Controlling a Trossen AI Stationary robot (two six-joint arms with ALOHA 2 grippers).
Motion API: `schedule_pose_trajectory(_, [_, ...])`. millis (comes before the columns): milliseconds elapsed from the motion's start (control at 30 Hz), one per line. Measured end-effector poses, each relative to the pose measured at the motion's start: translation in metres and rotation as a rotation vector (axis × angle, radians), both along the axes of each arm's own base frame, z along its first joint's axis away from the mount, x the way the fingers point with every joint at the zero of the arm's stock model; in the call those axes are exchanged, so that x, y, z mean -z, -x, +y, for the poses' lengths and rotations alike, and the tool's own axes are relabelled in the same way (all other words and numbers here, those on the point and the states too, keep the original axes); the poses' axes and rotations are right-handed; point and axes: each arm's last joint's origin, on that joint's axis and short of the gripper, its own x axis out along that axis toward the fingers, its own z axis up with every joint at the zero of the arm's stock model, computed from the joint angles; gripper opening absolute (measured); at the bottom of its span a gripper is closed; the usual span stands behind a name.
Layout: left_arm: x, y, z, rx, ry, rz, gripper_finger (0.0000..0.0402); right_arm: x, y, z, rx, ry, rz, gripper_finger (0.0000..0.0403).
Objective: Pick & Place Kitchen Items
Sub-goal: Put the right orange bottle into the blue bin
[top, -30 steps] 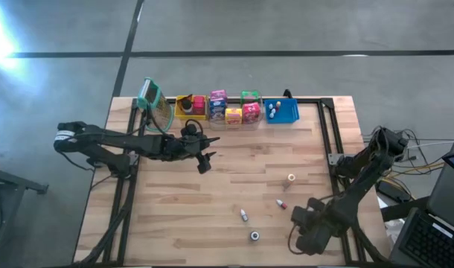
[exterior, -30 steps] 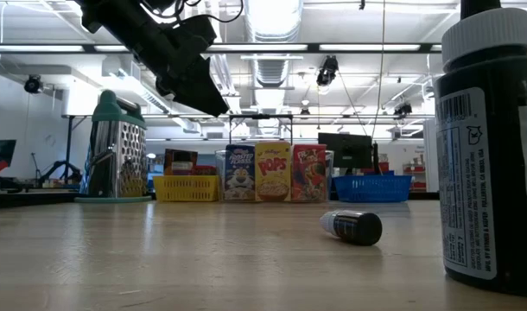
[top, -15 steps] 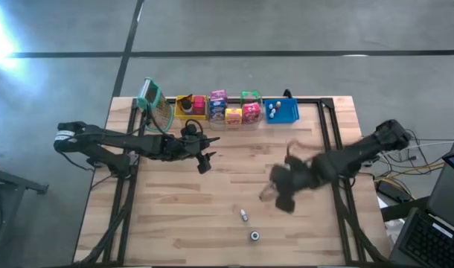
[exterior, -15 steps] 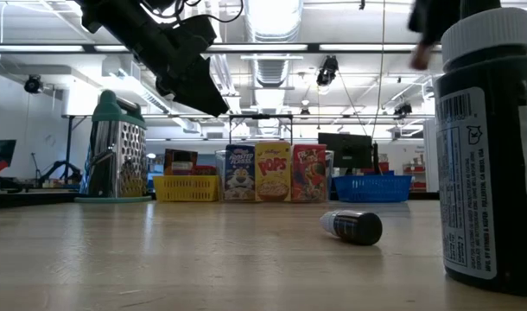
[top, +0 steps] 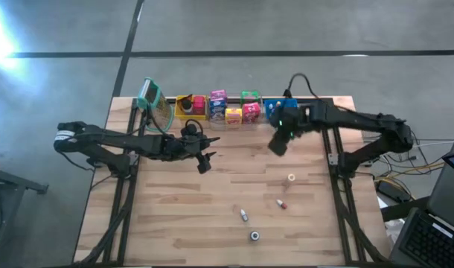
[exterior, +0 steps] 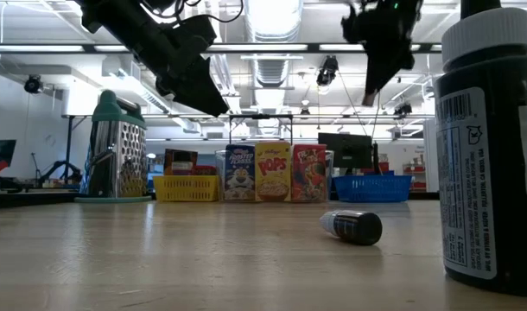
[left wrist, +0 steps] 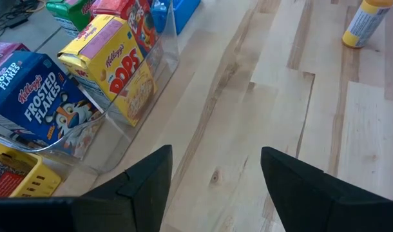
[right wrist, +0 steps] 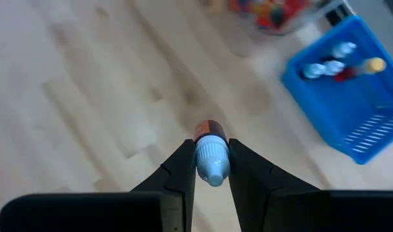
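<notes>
My right gripper hangs above the table just in front of the blue bin, shut on a small bottle with a pale blue cap. In the low view it is high up. My left gripper waits open over the wood near the clear bin with the cereal boxes. Loose items lie on the table: a yellow-capped bottle, a small red piece, a white bottle and a dark-capped one. My right gripper pinches the small bottle between its two fingers, which lie along it. The pale blue cap faces the wrist and the orange body sticks out past the fingertips. The bottle is lifted clear of the table.
The yellow bin, the clear bin and the blue bin stand in a row along the far edge, with a grater at their left. The blue bin holds several small bottles. A large dark bottle stands close to the low camera.
My right arm has swung quickly from the table's near right corner toward the far edge, ending in front of the blue bin. The loose items on the table have stayed where they were.
</notes>
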Motion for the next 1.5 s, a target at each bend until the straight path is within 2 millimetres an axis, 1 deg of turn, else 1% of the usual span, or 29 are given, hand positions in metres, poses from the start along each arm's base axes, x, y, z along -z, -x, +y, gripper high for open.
schedule_pose_trajectory(100, [0.000, 0.000, 0.000, 0.000, 0.000, 0.000, 0.0243, 0.006, 0.003, -0.028, 0.044, -0.024, 0.026, 0.0066])
schedule_pose_trajectory(300, [0.000, 0.000, 0.000, 0.000, 0.000, 0.000, 0.0243, 0.020, 0.006, -0.073, 0.115, -0.018, 0.077, 0.0071])
schedule_pose_trajectory(533, [0.000, 0.000, 0.000, 0.000, 0.000, 0.000, 0.0243, 0.045, 0.001, -0.113, 0.130, -0.047, 0.109, 0.0068])
schedule_pose_trajectory(700, [0.000, 0.000, 0.000, 0.000, 0.000, 0.000, 0.0243, 0.064, 0.003, -0.137, 0.144, -0.064, 0.159, 0.0074])
schedule_pose_trajectory(933, [0.000, 0.000, 0.000, 0.000, 0.000, -0.001, 0.0243, 0.084, 0.005, -0.160, 0.144, -0.075, 0.201, 0.0068])
schedule_pose_trajectory(1100, [0.000, 0.000, 0.000, 0.000, 0.000, 0.000, 0.0243, 0.092, 0.004, -0.172, 0.141, -0.064, 0.184, 0.0074])
schedule_pose_trajectory(1267, [0.000, 0.000, 0.000, 0.000, 0.000, 0.000, 0.0243, 0.098, 0.004, -0.179, 0.131, -0.092, 0.157, 0.0067])
schedule_pose_trajectory(1500, [0.000, 0.000, 0.000, 0.000, 0.000, 0.000, 0.0243, 0.109, 0.000, -0.183, 0.123, -0.100, 0.172, 0.0073])
